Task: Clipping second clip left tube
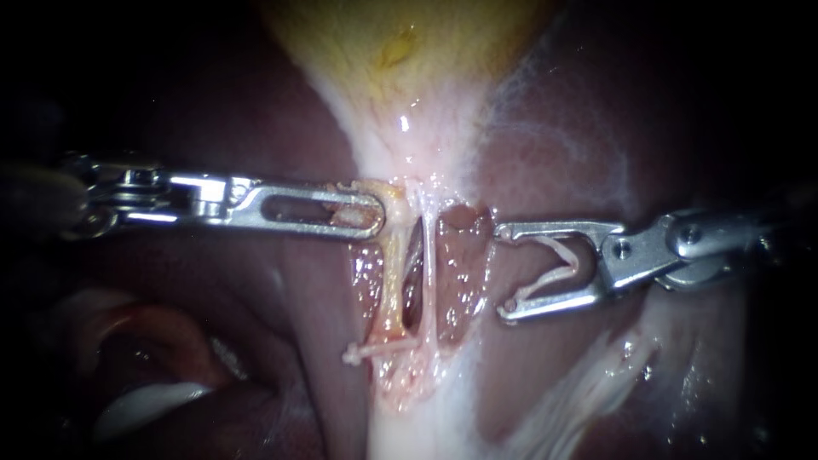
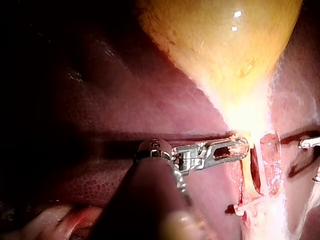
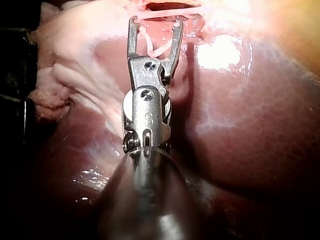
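Observation:
Two tubes run down from the yellow gallbladder (image 1: pixel 400 43): the yellowish left tube (image 1: pixel 393 277) and a thin white right tube (image 1: pixel 429 281). A pale clip (image 1: pixel 375 349) sits across the left tube's lower end. My left instrument (image 1: pixel 375 213) has its slotted jaws shut on tissue at the top of the left tube, as the left wrist view (image 2: pixel 235 148) also shows. My right instrument (image 1: pixel 504 273) lies right of both tubes and clear of them. Its jaws stand wide apart, with a pale V-shaped clip (image 1: pixel 558 260) seated between them and touching both (image 3: pixel 155 21).
Dark red liver (image 1: pixel 256 324) surrounds the dissected window. Pale stringy tissue (image 1: pixel 579 400) lies under the right instrument's shaft. Pink folds with a white patch (image 1: pixel 145 366) fill the lower left. The right instrument's jaw tips (image 2: pixel 310 160) show beyond the tubes in the left wrist view.

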`<state>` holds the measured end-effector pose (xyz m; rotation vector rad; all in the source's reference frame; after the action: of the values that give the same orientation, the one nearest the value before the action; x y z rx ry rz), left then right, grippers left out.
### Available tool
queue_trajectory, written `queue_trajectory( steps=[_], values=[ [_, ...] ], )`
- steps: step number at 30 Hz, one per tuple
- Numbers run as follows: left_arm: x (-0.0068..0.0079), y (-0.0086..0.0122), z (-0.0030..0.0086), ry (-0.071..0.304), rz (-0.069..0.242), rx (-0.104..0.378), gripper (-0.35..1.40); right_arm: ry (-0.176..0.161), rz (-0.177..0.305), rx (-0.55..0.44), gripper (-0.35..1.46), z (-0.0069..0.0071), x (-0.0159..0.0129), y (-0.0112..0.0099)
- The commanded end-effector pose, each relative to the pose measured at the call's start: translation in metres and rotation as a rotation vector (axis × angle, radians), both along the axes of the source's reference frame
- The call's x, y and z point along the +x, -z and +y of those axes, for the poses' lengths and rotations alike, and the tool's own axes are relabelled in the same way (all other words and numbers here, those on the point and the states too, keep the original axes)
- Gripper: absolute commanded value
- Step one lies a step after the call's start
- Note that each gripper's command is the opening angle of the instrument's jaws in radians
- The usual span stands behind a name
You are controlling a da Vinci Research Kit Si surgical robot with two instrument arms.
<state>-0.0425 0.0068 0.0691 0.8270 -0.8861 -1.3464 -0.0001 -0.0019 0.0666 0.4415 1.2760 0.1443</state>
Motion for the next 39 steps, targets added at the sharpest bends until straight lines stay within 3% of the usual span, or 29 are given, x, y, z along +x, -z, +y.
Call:
queue_trajectory(
  steps=[1, 6, 14, 17, 27, 39],
  values=[
    [0.0000, 0.0001, 0.0000, -0.001, -0.001, 0.001, -0.35, 0.001, 0.001, 0.001, 0.50, 0.0000, 0.0000, 0.0000],
    [0.0008, 0.0015, -0.0001, -0.004, -0.004, 0.006, -0.35, 0.003, 0.002, 0.002, 0.50, 0.0000, 0.0001, 0.0000],
    [0.0025, 0.0070, 0.0000, 0.002, -0.019, 0.031, -0.35, 0.002, 0.002, 0.002, 0.50, 0.0000, 0.0003, 0.0000],
    [0.0026, 0.0080, -0.0001, 0.003, -0.025, 0.028, -0.35, 0.004, 0.004, 0.003, 0.50, -0.0001, 0.0004, 0.0000],
    [0.0026, 0.0082, -0.0002, 0.003, -0.025, 0.028, -0.35, 0.014, 0.010, 0.000, 0.50, -0.0010, 0.0021, -0.0006],
    [0.0025, 0.0083, -0.0002, 0.003, -0.025, 0.028, -0.35, 0.036, 0.017, 0.033, 0.50, -0.0037, 0.0074, -0.0035]
  ],
)
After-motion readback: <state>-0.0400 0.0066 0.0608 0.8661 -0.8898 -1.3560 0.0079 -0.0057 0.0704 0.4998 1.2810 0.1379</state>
